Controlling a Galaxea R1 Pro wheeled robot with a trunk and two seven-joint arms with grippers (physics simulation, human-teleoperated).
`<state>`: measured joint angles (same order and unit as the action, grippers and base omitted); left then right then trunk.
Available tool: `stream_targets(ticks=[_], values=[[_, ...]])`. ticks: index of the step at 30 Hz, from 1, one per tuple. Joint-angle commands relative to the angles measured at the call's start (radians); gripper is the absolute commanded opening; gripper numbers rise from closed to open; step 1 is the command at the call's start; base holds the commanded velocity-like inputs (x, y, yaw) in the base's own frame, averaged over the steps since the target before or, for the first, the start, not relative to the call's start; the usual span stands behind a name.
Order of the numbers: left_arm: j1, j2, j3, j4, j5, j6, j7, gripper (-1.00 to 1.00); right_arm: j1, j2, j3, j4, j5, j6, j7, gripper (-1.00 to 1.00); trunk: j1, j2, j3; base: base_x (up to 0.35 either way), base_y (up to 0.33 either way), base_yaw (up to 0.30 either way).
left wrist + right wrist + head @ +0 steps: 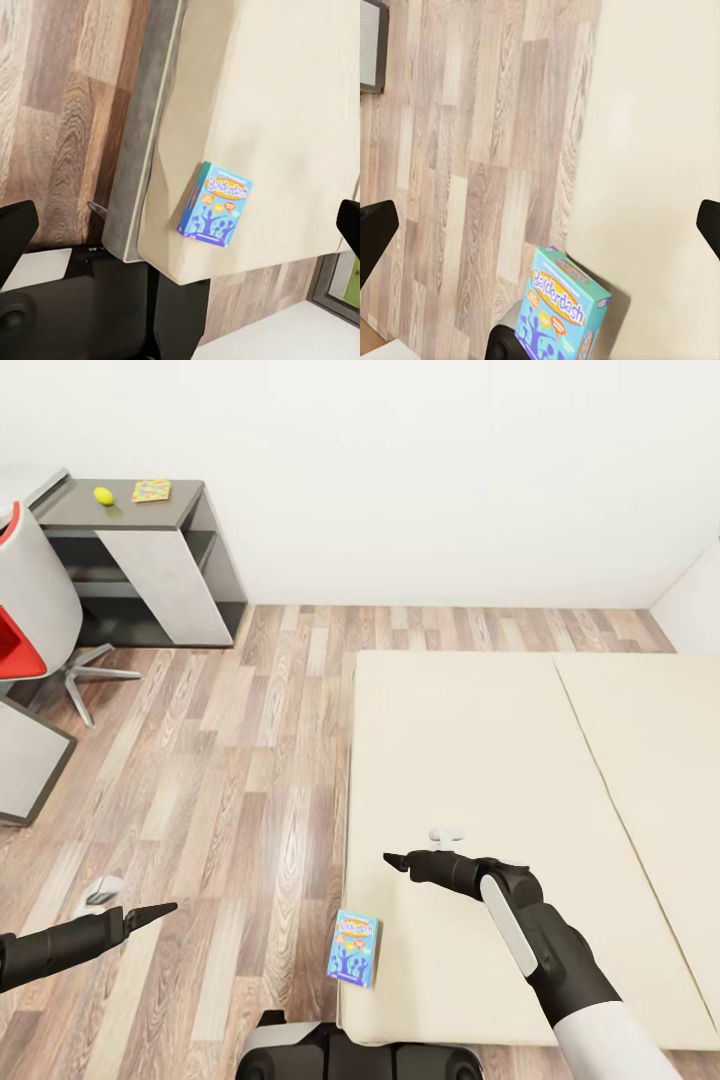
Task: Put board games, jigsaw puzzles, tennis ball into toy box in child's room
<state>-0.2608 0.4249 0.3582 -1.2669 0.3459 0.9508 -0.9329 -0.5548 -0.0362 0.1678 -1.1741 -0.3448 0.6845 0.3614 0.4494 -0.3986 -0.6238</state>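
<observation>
Small blue board game (pixel 355 948) at bed's (pixel 480 780) near corner edge.

Open mattress is lying all around the small blue board game (pixel 355 948) at the bed (pixel 520 780) edge; nothing is crowding it, wood floor (pixel 230 780) running bare alongside.

The small blue board game (pixel 561 315) on the bed's edge reads "Balderdash" across its lid.

Both arms reach forward (fingers (pixel 160 909) spread, holding nothing).
</observation>
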Motion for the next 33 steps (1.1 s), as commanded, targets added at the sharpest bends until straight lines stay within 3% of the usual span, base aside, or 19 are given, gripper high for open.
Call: stream_targets(ticks=[1,24,33], values=[[0.000,0.000,0.001,0.000,-0.001,0.004,-0.003,1.00,-0.001,-0.001,0.001,-0.001,-0.001,0.004,0.001,1.00,0.001,-0.001,0.001,0.000,0.000,0.000],[0.000,0.000,0.001,0.000,-0.003,0.003,-0.001,1.00,-0.001,0.001,0.001,0.014,-0.002,0.002,0.000,1.00,0.001,-0.001,0.039,0.000,0.000,0.000],[-0.001,0.000,0.000,0.000,-0.006,-0.015,0.001,1.00,-0.001,0.001,-0.001,0.050,-0.002,-0.037,-0.001,1.00,0.001,-0.001,0.054,0.000,0.000,0.000]])
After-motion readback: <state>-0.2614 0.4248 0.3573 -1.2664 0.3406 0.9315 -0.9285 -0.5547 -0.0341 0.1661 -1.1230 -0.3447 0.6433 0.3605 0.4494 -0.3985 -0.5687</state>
